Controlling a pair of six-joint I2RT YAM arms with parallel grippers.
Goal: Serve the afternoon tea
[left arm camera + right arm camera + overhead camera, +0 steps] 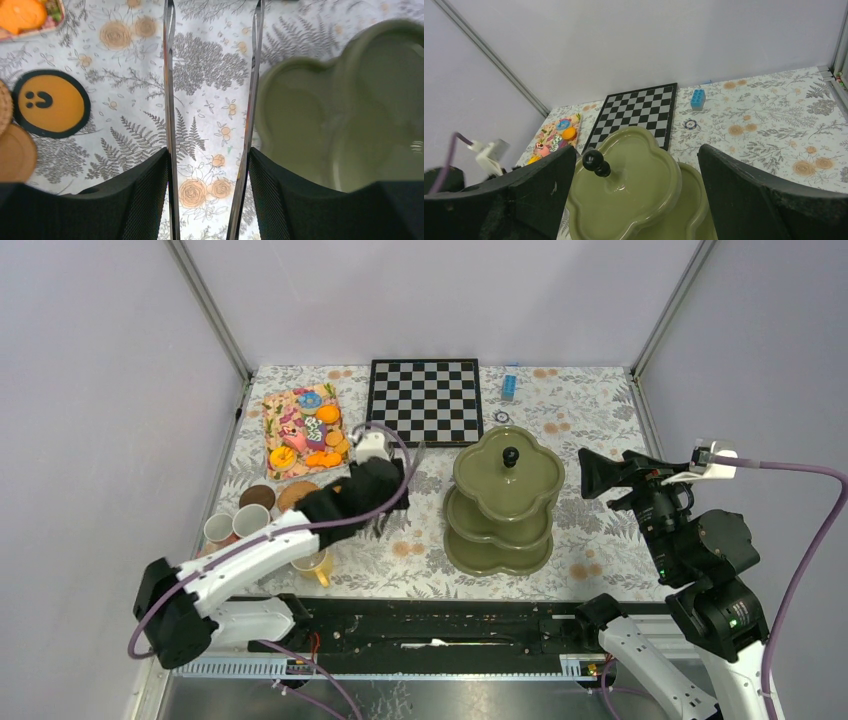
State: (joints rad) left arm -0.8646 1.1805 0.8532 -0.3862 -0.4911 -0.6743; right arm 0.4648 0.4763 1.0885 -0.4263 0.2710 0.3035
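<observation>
Looked like a robotics lab test cell, no tearoom at all. Was boxed in on three sides by plain grey panels (420, 290) set in aluminium posts (208, 310). Had robot arms (250, 552) bolted to a black rail (450, 625) at the near edge, trailing purple cable (800, 470). Was dressed only with props: floral tablecloth (600, 415), olive-green tiered stand (525, 485), chessboard (425, 400).
</observation>
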